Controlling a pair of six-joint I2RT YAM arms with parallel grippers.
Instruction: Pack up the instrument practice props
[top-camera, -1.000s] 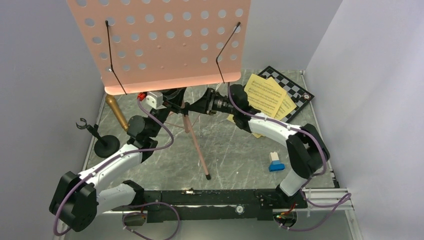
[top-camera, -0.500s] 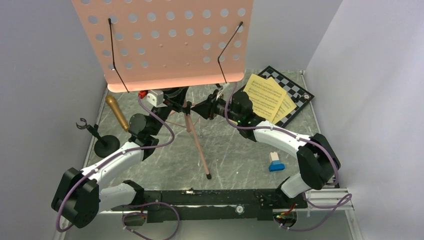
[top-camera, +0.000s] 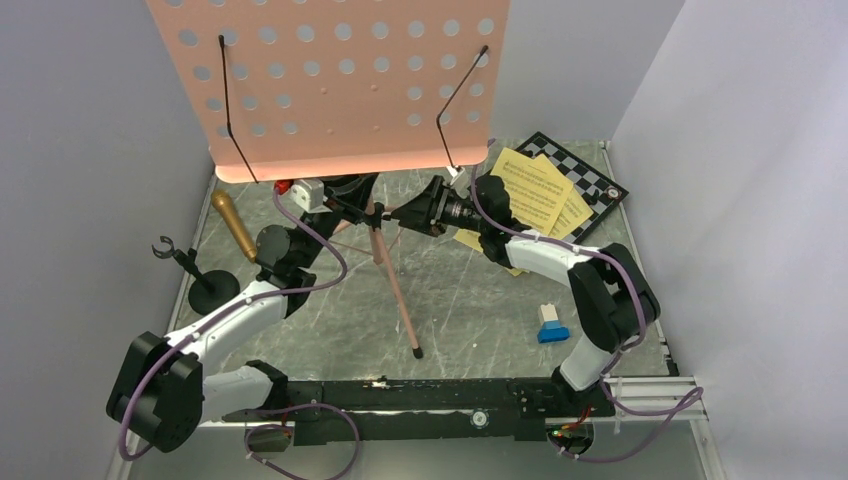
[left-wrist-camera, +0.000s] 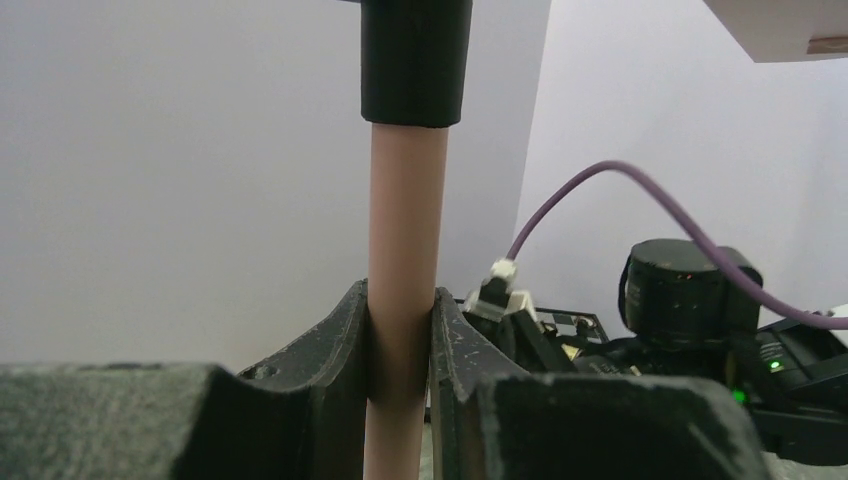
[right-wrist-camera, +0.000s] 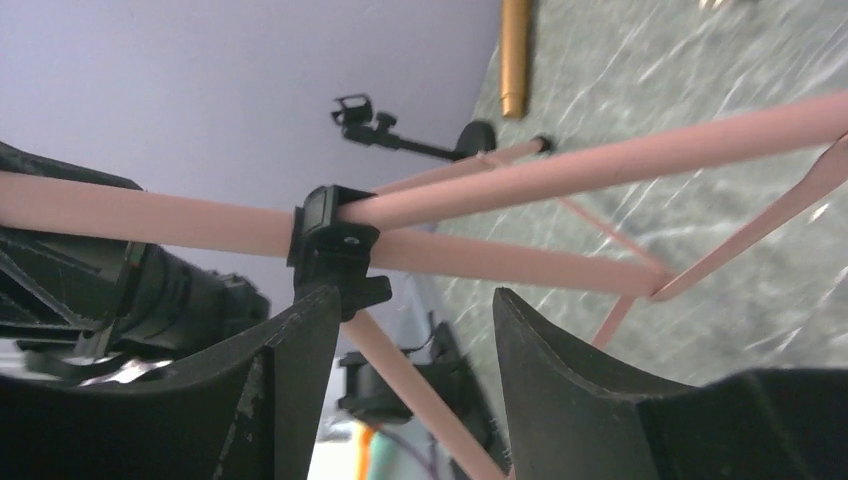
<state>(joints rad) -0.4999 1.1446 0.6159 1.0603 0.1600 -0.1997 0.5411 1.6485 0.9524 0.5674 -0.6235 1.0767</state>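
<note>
The pink music stand stands upright; its perforated desk (top-camera: 330, 85) fills the top of the top view and one leg (top-camera: 400, 295) reaches toward me. My left gripper (top-camera: 352, 203) is shut on its pink pole (left-wrist-camera: 402, 300), below a black collar (left-wrist-camera: 415, 60). My right gripper (top-camera: 395, 214) is open, its jaws at the small knob on the side of the black leg hub (right-wrist-camera: 335, 245). The gold-brown microphone (top-camera: 232, 224) lies at the left. The black mic stand (top-camera: 200, 280) stands near it. Yellow sheet-music pages (top-camera: 530, 190) lie at the back right.
A black-and-white chessboard (top-camera: 590, 180) lies under the pages at the back right. A small blue and white brick toy (top-camera: 551, 322) sits at the right front. Walls close in the table on three sides.
The right gripper has stayed beside the stand's hub while its elbow swung out to the right and came back. The stand's desk has shifted a little right. The left gripper keeps its hold.
</note>
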